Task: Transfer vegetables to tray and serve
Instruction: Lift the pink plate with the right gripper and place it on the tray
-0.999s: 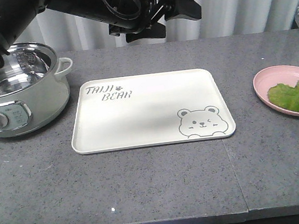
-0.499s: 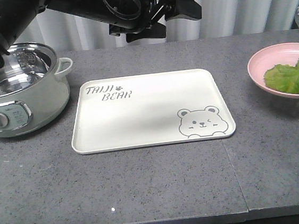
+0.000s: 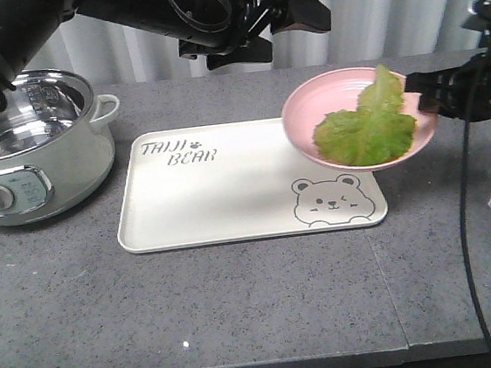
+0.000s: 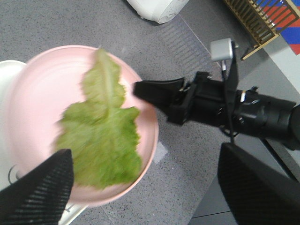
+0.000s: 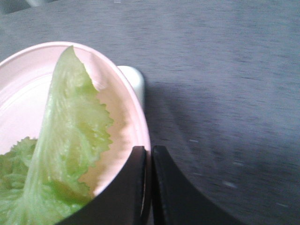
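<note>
Since a second ago the pink plate (image 3: 301, 108) has travelled from the right edge of the counter to over the tray's (image 3: 228, 186) far right corner, and the right arm has come into view with it. Tray, cooker and left arm have not shifted.

Nearest me, the grey counter (image 3: 241, 307) runs as a broad strip in front of the tray, with a seam crossing it on the right. The tray lies flat with room on every side. Its surface carries only the lettering and the bear print.

The plate is held up and tipped toward me, its lower rim just above the bear's ears. The vegetables (image 3: 364, 129) are still in it, bunched low, with one leaf tip standing above the far rim. The right gripper (image 5: 149, 157) is clamped on the plate's right rim, one finger inside and one outside.

At left the pale green cooker (image 3: 32, 162) sits near the tray's left edge, not touching it. The left gripper (image 4: 145, 154) hangs above the tray's far edge with its fingers (image 4: 40, 187) spread wide, holding nothing. A pale curtain (image 3: 385, 2) closes off the back.
</note>
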You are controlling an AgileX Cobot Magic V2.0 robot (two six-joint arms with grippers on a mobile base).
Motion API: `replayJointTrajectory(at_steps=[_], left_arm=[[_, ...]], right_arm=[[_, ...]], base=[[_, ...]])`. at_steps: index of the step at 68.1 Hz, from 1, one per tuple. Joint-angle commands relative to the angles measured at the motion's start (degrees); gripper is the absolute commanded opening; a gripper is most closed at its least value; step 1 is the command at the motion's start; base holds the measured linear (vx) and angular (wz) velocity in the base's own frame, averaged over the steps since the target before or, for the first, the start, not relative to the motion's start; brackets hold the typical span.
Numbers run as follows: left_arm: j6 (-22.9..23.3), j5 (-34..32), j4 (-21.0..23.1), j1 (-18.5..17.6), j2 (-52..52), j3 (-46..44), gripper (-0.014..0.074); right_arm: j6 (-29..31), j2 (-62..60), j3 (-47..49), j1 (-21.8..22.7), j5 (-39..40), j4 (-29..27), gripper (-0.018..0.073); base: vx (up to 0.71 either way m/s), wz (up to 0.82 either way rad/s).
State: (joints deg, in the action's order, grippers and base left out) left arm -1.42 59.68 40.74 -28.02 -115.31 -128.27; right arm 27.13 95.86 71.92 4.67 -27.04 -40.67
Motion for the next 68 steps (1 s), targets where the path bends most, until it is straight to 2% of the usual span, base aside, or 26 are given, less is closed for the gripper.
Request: replayJointTrajectory(at_steps=[1,9,20,33,45,53,68], left_arm=[[0.29,-2.90,2.94,-0.20,3.17,-1.57,0.0593],[0.29,-2.90,2.94,-0.20,3.17,-1.57,0.0593],[0.29,-2.90,2.94,-0.20,3.17,-1.57,0.0593],[0.29,-2.90,2.94,-0.20,3.17,-1.57,0.0593],[0.29,-2.90,2.94,-0.20,3.17,-1.57,0.0593],[0.29,-2.90,2.94,-0.20,3.17,-1.57,0.0593],[0.29,-2.90,2.94,-0.20,3.17,-1.57,0.0593]], right_arm=[[-1.38,-0.75,1.47,-4.51,6.01,-1.89,-0.0004],[-2.86,2.43,1.47,-9.90,9.24,-1.97,-0.0004],[-5.25,6.37,1.52,-13.48,12.59,-2.75,-0.0004],[-4.65,8.70,1.52,-13.98,13.37,-6.19,-0.0004],[-4.27,9.41,1.52,-13.98,13.50,-6.91,-0.0003],[-2.28,9.58,1.52,-13.98,13.55,-8.50,-0.0002],[3.52,9.58,1.52,-14.33,13.61,-15.00,0.0004]], base=[[0.00,0.00],[0.00,0.00],[0.00,0.00],[0.00,0.00],[0.00,0.00],[0.00,0.00],[0.00,0.00]])
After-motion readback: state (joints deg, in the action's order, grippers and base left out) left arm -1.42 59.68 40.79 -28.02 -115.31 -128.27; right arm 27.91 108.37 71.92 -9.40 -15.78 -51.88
